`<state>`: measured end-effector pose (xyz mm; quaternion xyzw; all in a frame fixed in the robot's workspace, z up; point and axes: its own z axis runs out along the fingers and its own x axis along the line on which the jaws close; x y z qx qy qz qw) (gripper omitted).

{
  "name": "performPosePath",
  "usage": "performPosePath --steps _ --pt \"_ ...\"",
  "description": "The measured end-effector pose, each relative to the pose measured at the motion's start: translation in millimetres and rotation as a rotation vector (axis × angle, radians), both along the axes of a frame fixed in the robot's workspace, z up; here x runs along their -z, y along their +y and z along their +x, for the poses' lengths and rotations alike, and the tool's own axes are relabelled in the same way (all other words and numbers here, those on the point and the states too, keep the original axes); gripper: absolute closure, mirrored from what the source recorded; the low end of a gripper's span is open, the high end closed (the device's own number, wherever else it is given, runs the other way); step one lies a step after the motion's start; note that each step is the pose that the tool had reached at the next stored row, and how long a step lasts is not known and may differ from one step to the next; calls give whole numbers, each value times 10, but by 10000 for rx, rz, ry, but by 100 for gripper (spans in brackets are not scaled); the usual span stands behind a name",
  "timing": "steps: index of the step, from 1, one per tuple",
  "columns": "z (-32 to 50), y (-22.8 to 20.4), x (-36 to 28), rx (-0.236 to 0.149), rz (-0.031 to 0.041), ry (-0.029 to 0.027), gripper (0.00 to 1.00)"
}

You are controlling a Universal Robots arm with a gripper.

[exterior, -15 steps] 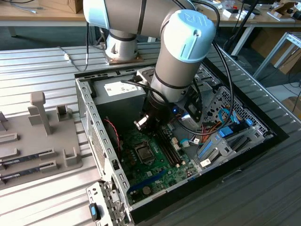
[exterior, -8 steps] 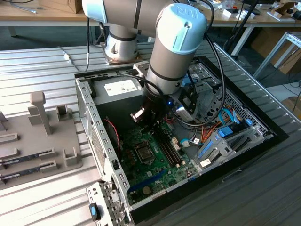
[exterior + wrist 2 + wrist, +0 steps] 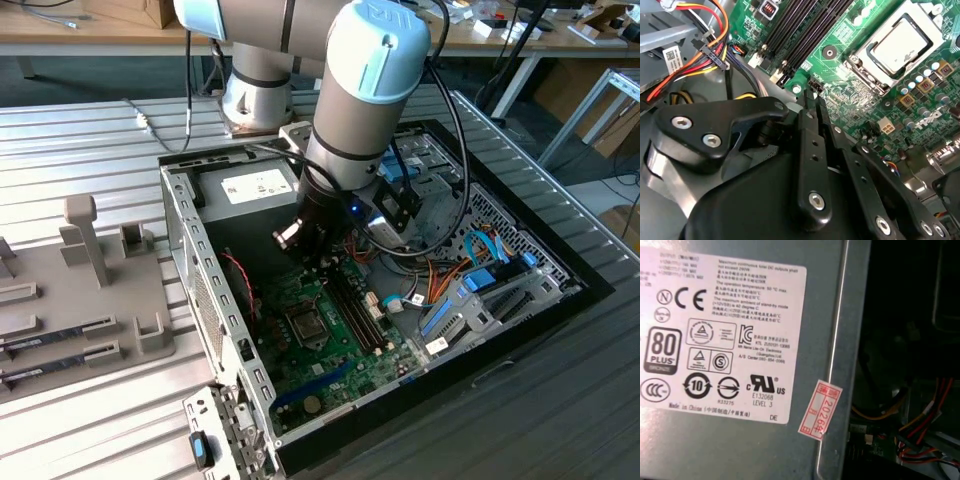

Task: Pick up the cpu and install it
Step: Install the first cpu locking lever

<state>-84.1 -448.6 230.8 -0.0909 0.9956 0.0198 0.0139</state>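
Note:
The cpu point(image 3: 901, 42), a flat square chip with a silvery top, lies in the motherboard socket point(image 3: 860, 64) inside a metal retaining frame. In the exterior view the cpu point(image 3: 303, 322) sits in the middle of the green motherboard point(image 3: 330, 375), inside the open computer case. My gripper point(image 3: 322, 265) hangs over the board just behind the socket. In the second wrist view my gripper point(image 3: 815, 97) has its black fingers point(image 3: 810, 145) nearly closed. Its tip is above the board edge near the memory slots, apart from the cpu.
Black memory slots point(image 3: 800, 30) run beside the socket. The grey power supply point(image 3: 740, 340) fills the case's rear, with bundled coloured cables point(image 3: 700, 55) nearby. Case walls point(image 3: 205, 290) ring the board. On the exterior view's left stands a grey fixture point(image 3: 90, 300) holding memory sticks.

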Motion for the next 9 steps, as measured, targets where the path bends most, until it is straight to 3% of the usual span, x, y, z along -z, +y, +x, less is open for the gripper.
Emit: performPosePath --steps 3,7,9 --pt "0 0 -4 1 -3 2 81" --pt "1 0 -24 0 -5 3 63" --pt "1 -1 -68 0 -3 4 63"
